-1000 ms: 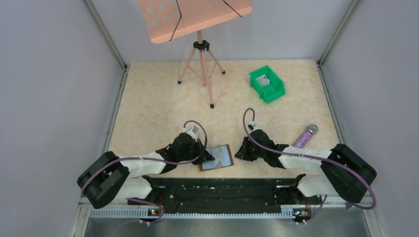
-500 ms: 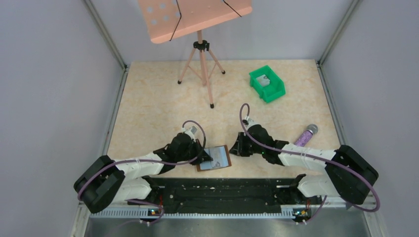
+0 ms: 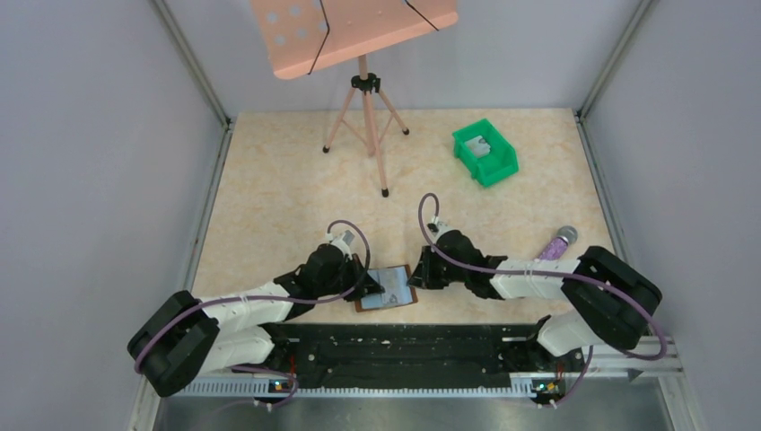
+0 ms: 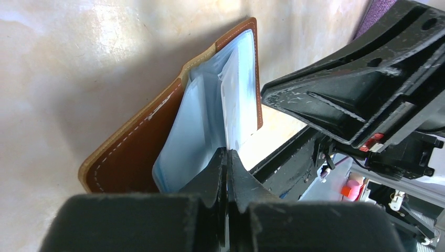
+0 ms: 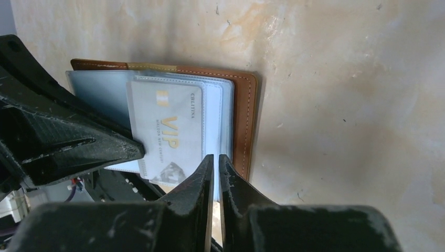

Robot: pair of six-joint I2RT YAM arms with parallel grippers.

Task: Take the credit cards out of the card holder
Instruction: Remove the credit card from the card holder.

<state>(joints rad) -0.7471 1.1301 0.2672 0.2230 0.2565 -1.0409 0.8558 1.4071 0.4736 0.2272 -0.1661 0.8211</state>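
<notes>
The job is part way through at best. The wallet (image 3: pixel 390 287) lies open on the table (image 3: pixel 287 180), just in front of the arm bases and between the two grippers. At least one card (image 5: pixel 170 131) is not out yet: the right wrist view shows it in a clear sleeve over the blue-grey panel. The green bin (image 3: pixel 502 168) at the far right holds a small pale object that may be a card already removed, but it is too small to be sure.

The left gripper (image 4: pixel 227 157) has its fingers pressed together on the edge of a thin inner leaf of the wallet, apparently holding it down or open. The right gripper (image 5: pixel 215 160) sits at the wallet's right edge with only a narrow slit between its fingers. I cannot tell whether it has the card pinched. Pulling this card free, and any others behind it, is what is left.

The card reads "VIP" in large gold letters. The small print above that reads "CHLITINA".
</notes>
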